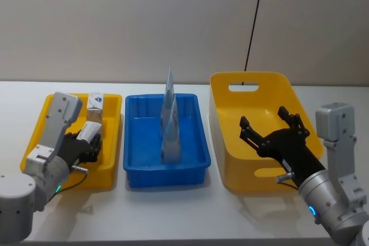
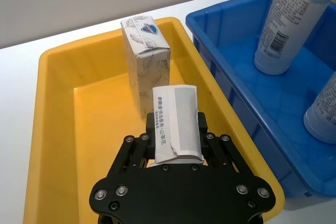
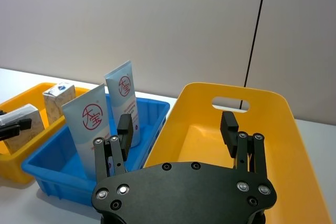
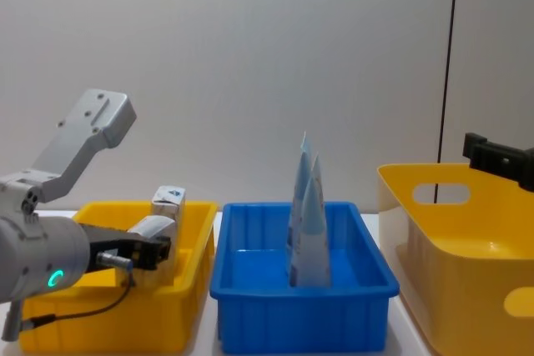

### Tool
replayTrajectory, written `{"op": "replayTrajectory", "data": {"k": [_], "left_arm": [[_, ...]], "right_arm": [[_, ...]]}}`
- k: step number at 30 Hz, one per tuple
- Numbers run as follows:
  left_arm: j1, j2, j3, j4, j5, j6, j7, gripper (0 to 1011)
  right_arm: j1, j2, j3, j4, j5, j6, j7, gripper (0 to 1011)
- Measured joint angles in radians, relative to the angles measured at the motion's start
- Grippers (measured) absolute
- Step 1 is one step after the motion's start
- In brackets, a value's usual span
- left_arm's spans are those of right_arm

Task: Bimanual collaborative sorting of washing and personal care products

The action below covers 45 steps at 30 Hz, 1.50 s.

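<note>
Left gripper (image 2: 176, 135): clamped on a whitish pack (image 2: 175, 109), in the yellow tray (image 2: 58, 59).
Neighbour: second pack (image 2: 143, 51) stands upright just beyond, and looks easy to topple.
Doing it well: keep the grip; lift up out of the tray, clear of the second pack.
Right gripper (image 1: 271, 129): fingers apart, over the yellow basket (image 1: 230, 168).
Tubes (image 1: 170, 122): upright in the blue bin (image 1: 196, 165).
</note>
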<state>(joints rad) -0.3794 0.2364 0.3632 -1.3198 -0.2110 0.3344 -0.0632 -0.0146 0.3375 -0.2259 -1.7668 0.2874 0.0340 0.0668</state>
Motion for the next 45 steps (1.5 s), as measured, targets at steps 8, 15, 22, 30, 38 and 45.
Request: {"op": "replayTrajectory", "data": {"k": [8,15,22,30,38,45], "left_arm": [[0.034,0.019,-0.014,-0.026,-0.009,-0.034,-0.024,364],[0.082,0.054,-0.037,-0.065,-0.027,-0.101,-0.071,364],[0.119,0.101,-0.059,-0.111,-0.042,-0.168,-0.137,364],[0.145,0.163,-0.081,-0.170,-0.063,-0.233,-0.228,364],[0.150,0.231,-0.098,-0.231,-0.100,-0.283,-0.341,364],[0.137,0.274,-0.101,-0.262,-0.139,-0.315,-0.438,364]], "right_arm": [[0.000,0.000,0.000,0.000,0.000,0.000,0.000,1001],[0.000,0.000,0.000,0.000,0.000,0.000,0.000,1001],[0.000,0.000,0.000,0.000,0.000,0.000,0.000,1002],[0.000,0.000,0.000,0.000,0.000,0.000,0.000,1002],[0.000,0.000,0.000,0.000,0.000,0.000,0.000,1002],[0.000,0.000,0.000,0.000,0.000,0.000,0.000,1002]]}}
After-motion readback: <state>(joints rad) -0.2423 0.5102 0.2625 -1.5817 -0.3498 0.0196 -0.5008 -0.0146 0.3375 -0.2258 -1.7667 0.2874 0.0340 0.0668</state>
